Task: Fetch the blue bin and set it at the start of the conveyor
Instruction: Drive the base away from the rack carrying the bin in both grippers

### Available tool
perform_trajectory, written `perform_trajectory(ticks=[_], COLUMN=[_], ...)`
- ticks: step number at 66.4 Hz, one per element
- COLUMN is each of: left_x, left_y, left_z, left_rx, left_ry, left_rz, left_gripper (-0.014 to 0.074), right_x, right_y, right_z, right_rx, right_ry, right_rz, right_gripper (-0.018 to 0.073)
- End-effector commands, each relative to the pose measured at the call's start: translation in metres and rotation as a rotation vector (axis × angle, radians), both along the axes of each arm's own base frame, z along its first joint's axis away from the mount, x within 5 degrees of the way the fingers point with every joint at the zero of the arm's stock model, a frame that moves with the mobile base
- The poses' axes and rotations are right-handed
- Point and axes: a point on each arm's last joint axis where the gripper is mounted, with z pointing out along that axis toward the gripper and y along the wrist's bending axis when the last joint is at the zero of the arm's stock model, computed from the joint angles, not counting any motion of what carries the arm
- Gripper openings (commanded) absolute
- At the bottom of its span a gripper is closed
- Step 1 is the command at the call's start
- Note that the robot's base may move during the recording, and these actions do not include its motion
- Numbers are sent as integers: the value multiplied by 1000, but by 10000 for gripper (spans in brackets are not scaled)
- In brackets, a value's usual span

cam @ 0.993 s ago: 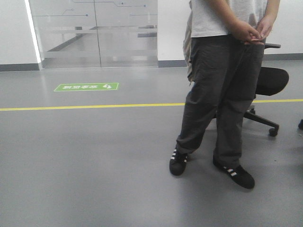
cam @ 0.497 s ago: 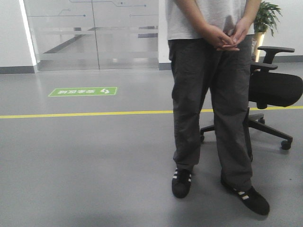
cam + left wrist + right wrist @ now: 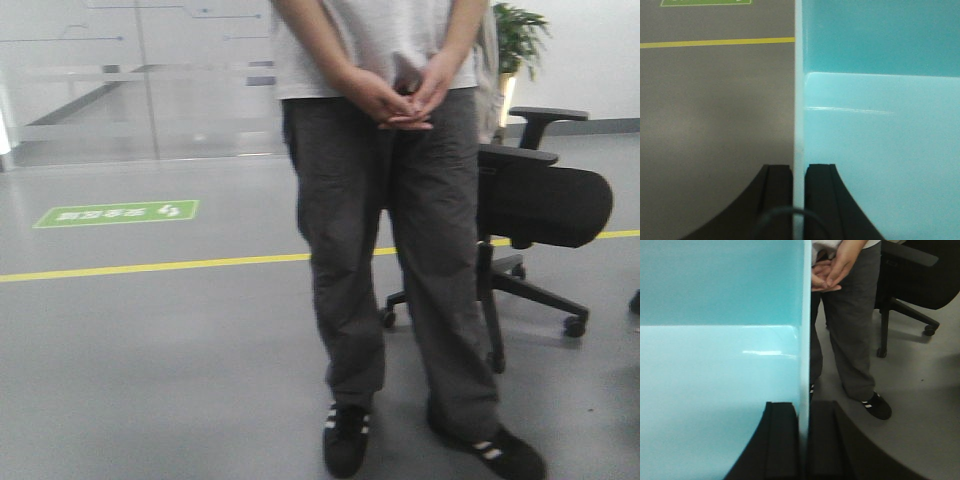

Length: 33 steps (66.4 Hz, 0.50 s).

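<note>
Since a second ago the person (image 3: 385, 250) has slid from upper right to frame centre and looms larger. The chair (image 3: 540, 205) now shows whole at right, so the base seems to be turning.

Fetching looks done. The bin (image 3: 880, 150) hangs above the floor (image 3: 715, 125), with the left gripper (image 3: 799, 172) pinching one side wall and the right gripper (image 3: 804, 410) pinching the opposite one. Carrying it to the conveyor and setting it down remain; no belt shows anywhere.

The front view misses the bin and both grippers; only the wrist views show them.
</note>
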Motion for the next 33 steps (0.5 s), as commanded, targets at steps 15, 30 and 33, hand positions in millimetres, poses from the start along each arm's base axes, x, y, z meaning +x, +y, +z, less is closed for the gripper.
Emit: perform_trajectory(ticks=[15, 30, 33], left_x=[0, 1, 1], left_y=[-6, -6, -6], left_z=[7, 7, 7], left_rx=[-17, -15, -15], left_ry=[-63, -64, -64], left_rz=[-52, -52, -52], left_gripper=[-111, -111, -111], right_x=[-1, -1, -1], right_y=[6, 6, 6], right_z=[7, 7, 7], right_rx=[42, 42, 42], right_ry=[-51, -51, -51], right_rz=[45, 45, 45], right_gripper=[-162, -162, -162])
